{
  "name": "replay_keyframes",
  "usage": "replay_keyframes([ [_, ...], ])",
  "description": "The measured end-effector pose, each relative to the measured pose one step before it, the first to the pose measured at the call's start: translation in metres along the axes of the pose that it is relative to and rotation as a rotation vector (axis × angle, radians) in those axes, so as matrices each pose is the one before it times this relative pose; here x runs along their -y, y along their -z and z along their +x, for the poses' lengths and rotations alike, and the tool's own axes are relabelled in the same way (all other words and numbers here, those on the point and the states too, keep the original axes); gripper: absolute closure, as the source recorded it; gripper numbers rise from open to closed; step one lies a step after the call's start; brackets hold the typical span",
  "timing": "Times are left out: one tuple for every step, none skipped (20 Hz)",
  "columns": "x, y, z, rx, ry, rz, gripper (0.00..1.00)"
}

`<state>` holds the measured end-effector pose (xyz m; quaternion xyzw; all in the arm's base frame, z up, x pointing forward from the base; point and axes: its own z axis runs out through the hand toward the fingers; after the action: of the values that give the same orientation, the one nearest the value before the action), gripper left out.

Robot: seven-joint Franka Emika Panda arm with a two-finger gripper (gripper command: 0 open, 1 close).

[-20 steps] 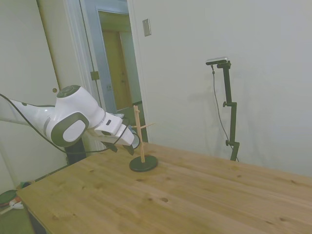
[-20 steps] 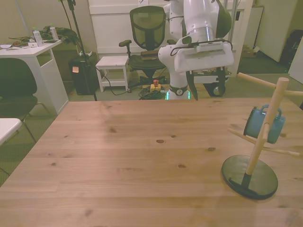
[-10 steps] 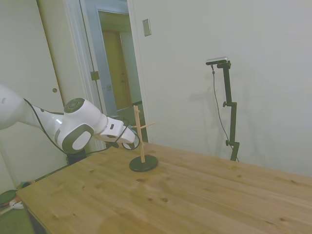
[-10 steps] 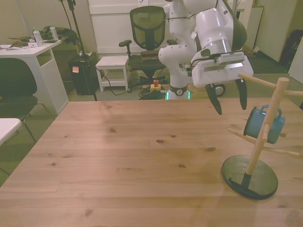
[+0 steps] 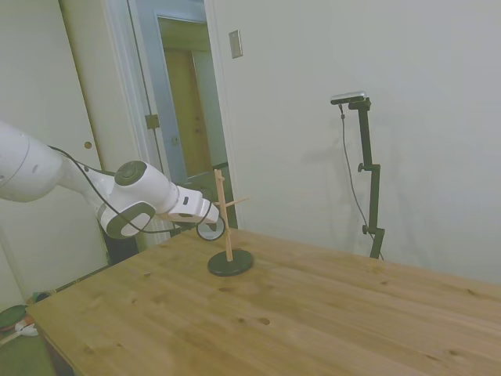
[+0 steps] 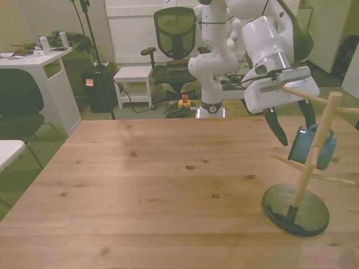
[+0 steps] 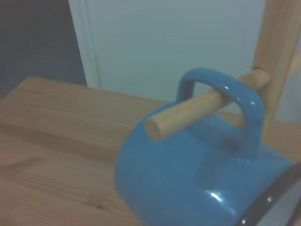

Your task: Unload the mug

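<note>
Hanging by its loop handle from a wooden peg, the mug point(image 6: 312, 147) sits on the mug tree point(image 6: 305, 168) near the table's point(image 6: 157, 185) edge at the front view's right. The mug is light blue with a thin dark rim, and it lies tipped on its side on the peg, the handle uppermost. In the wrist view the peg runs straight through the handle point(image 7: 225, 106), with the mug's point(image 7: 197, 174) body slung beneath and the tree's upright post point(image 7: 282, 52) just behind.

My gripper point(image 6: 293, 123) is at the mug, jaws spread wide and closed on nothing. One finger point(image 6: 277, 126) hangs just beside the mug on the side toward the front view's left; the other is near the handle, behind the tree's upper peg.

The tree's dark round base point(image 6: 296, 209) rests flat on the table. From the side view, my gripper point(image 5: 207, 227) is close against the tree point(image 5: 227, 235).
</note>
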<state>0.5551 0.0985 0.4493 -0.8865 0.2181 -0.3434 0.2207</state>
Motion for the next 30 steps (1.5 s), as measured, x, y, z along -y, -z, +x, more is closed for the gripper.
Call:
replay_keyframes([
  [0.00312,-0.00579,-0.00048,0.00376,0.00617,0.0068,0.0],
  [0.00242,-0.00621,-0.00104,0.00478,0.00675,0.00479,0.0],
  [0.00232,-0.00639,-0.00223,0.00605,0.00753,0.00456,0.0],
  [0.00129,-0.0059,-0.00353,0.00587,0.00573,0.00297,0.0],
  [0.00112,-0.00482,-0.00341,0.00426,0.00425,0.00297,0.0],
  [0.00135,-0.00355,-0.0034,-0.00064,0.00453,0.00353,1.0],
  [0.00131,-0.00178,-0.0016,-0.00741,0.00263,0.00335,1.0],
  [0.00183,-0.00086,-0.00057,-0.00706,0.00467,0.00445,1.0],
  [0.00211,-0.00032,0.00079,-0.00569,0.00477,0.00597,1.0],
  [0.00122,-0.00022,0.00116,-0.00462,0.00319,0.0051,1.0],
  [0.0003,-0.00032,0.0009,-0.00261,0.00354,0.00385,1.0],
  [-0.00042,-0.00026,0.00085,-0.00203,0.00189,0.00243,1.0],
  [-0.0006,-0.00012,0.00052,-0.00161,0.00157,0.00239,1.0],
  [-0.00053,-0.00023,0.00007,-0.00074,0.00138,0.00198,1.0],
  [-0.00011,-0.00013,-0.00063,0.00028,0.00185,0.00223,1.0],
  [-0.00017,-0.00012,-0.00108,0.00104,0.0016,0.00197,1.0],
  [0.00017,-0.00023,-0.00154,0.00174,0.00183,0.00225,1.0],
  [-0.0001,-0.00016,-0.00125,0.00122,0.00172,0.00193,1.0],
  [-0.0003,-0.0001,-0.00109,0.00092,0.00103,0.00171,1.0],
  [-0.00057,0.00013,-0.00055,0.00003,0.00079,0.00102,1.0],
  [-0.00058,0.00039,-0.00004,-0.00078,0.00093,0.00077,1.0],
  [-0.00053,0.00053,0.00014,-0.00109,-0.00051,0.00076,1.0],
  [-0.00055,0.0007,0.00044,-0.00163,-0.00098,0.00073,1.0],
  [-0.00046,0.00086,0.0006,-0.0019,-0.00046,0.00081,1.0],
  [-0.00077,0.00094,0.00081,-0.00234,-0.00038,0.00056,1.0],
  [-0.00054,0.00095,0.00103,-0.00244,0.00037,0.00034,1.0],
  [-0.00087,0.00075,0.00096,-0.00211,-0.0004,-0.00014,1.0],
  [-0.00089,0.00057,0.00087,-0.00182,-0.00076,-0.00039,1.0],
  [-0.00049,0.0003,0.00055,0.00033,0.00001,0.0004,1.0],
  [-0.00018,0.00007,0.00019,0.00158,0.00029,0.00088,1.0],
])
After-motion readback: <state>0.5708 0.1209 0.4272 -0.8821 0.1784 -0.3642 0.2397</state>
